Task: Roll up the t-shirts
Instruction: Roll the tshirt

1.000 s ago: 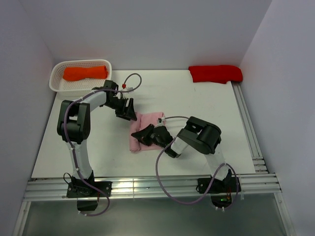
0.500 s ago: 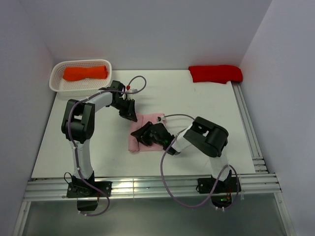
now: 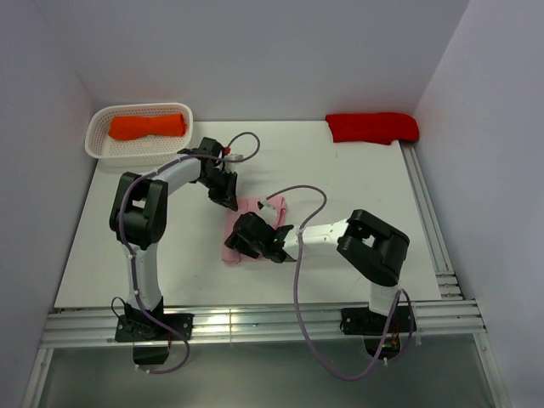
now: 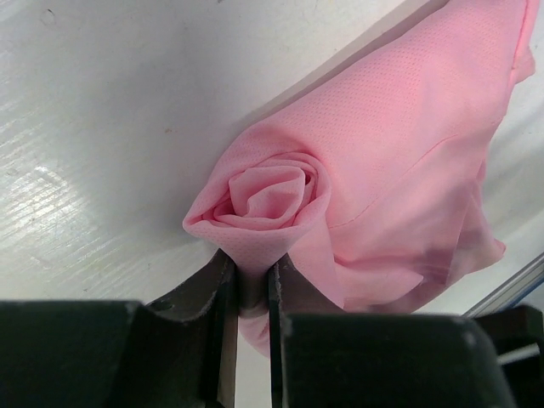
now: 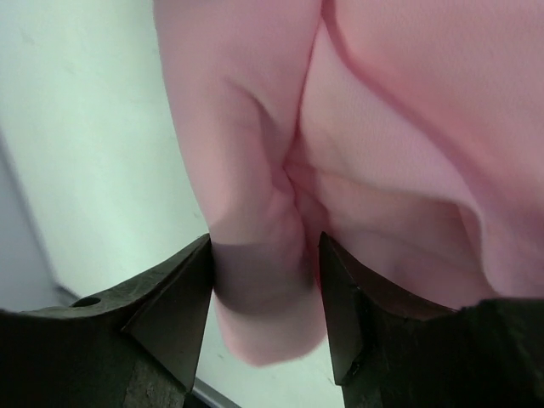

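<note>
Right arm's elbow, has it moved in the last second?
Yes. The right arm's elbow has swung to the right, closer to the edge rails, and slightly toward the near side.

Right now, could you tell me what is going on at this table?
The robot is rolling a pink t-shirt. The left pincer is shut on its rolled end. The right pincer stands open around a fold at the near end. An orange shirt lies in the basket, and a red shirt lies at the far right corner.
</note>
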`<state>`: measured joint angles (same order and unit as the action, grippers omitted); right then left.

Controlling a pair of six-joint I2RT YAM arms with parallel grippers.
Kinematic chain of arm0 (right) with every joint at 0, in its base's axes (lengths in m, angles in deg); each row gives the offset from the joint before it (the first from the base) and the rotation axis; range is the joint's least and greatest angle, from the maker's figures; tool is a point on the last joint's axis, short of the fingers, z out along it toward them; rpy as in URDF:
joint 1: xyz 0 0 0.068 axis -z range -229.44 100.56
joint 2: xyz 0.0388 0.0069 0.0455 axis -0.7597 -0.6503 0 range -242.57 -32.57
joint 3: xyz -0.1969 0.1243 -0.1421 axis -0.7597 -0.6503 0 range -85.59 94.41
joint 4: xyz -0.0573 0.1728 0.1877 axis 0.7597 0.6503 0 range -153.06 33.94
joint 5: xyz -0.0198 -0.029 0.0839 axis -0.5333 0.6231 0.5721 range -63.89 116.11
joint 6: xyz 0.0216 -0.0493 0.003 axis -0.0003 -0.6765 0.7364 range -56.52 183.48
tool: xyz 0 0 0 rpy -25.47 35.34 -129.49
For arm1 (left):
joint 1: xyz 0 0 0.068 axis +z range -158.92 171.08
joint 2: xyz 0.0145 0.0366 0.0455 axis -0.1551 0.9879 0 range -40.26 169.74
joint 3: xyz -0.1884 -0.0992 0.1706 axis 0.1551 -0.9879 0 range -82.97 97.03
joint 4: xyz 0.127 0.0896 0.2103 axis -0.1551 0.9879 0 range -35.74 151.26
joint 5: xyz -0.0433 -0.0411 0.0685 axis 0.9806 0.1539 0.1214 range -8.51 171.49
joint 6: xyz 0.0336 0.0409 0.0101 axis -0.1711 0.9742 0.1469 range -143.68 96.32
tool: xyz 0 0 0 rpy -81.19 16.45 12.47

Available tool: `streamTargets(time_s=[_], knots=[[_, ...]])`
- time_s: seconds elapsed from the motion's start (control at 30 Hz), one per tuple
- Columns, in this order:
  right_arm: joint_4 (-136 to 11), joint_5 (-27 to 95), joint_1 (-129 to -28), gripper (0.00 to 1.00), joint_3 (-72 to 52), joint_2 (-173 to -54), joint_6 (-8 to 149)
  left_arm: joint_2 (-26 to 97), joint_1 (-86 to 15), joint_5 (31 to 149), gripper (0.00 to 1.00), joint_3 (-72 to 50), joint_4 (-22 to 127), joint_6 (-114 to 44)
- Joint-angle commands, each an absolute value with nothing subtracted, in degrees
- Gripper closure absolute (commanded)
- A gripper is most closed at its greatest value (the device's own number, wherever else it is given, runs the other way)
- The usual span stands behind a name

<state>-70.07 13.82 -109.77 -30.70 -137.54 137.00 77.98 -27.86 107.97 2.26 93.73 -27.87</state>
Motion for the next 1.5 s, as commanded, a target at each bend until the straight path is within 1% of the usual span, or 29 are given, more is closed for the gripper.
streamTargets(time_s=[0.0, 0.1, 0.37, 0.47, 0.7, 0.87, 1.07, 1.1, 1.13, 1.23, 1.3, 1.33, 1.4, 1.43, 1.47], knots=[[-53.96, 8.45, -112.19, 0.41, -25.32, -133.83, 132.57, 79.27, -28.52, 98.81, 0.93, 2.2, 93.02, -27.11], [-46.4, 4.5, -113.42, 0.41, -20.23, -133.3, 130.63, 79.36, -29.05, 97.4, 0.93, 2.2, 92.93, -27.37], [-35.74, -3.32, -114.13, 0.42, -7.03, -136.72, 124.57, 79.62, -30.01, 95.11, 0.94, 2.9, 93.55, -27.55], [-30.05, -6.84, -114.04, 0.43, 2.43, -142.67, 122.02, 79.62, -30.1, 94.59, 0.94, 3.16, 93.9, -27.55], [-24.76, -10.8, -113.6, 0.44, 16.7, -154.54, 117.36, 79.8, -30.28, 94.24, 0.94, 3.78, 94.6, -27.64], [-22.73, -12.12, -113.25, 0.44, 19.26, -159.13, 117.53, 80.15, -30.28, 94.5, 0.94, 4.22, 94.78, -27.55], [-18.08, -11.86, -113.6, 0.44, 18.56, -160.37, 120.34, 80.5, -30.45, 94.5, 0.91, 4.66, 94.78, -27.73], [-17.45, -11.51, -113.69, 0.44, 18.47, -160.45, 121.04, 80.59, -30.45, 94.67, 0.9, 4.66, 94.78, -27.81], [-17.01, -11.42, -113.69, 0.45, 18.3, -160.54, 121.4, 80.59, -30.54, 94.93, 0.86, 4.83, 94.87, -27.82], [-14.99, -10.54, -113.95, 0.44, 17.95, -161.15, 122.63, 80.42, -30.54, 95.11, 0.8, 5.01, 94.69, -27.99], [-14.02, -10.19, -114.21, 0.44, 17.68, -161.77, 123.15, 80.42, -30.54, 95.29, 0.78, 5.19, 94.87, -27.99], [-13.93, -9.67, -114.3, 0.44, 17.51, -161.95, 123.24, 80.5, -30.54, 95.38, 0.75, 5.27, 94.87, -27.99], [-12.71, -9.83, -114.56, 0.44, 17.77, -162.82, 123.94, 80.5, -30.54, 95.38, 0.74, 5.45, 95.04, -27.9], [-12.01, -10.01, -114.74, 0.44, 18.03, -163.26, 124.21, 80.59, -30.54, 95.46, 0.71, 5.54, 95.04, -27.9], [-10.78, -10.36, -114.91, 0.44, 18.9, -163.96, 124.3, 80.59, -30.54, 95.55, 0.7, 5.54, 95.04, -27.82]])
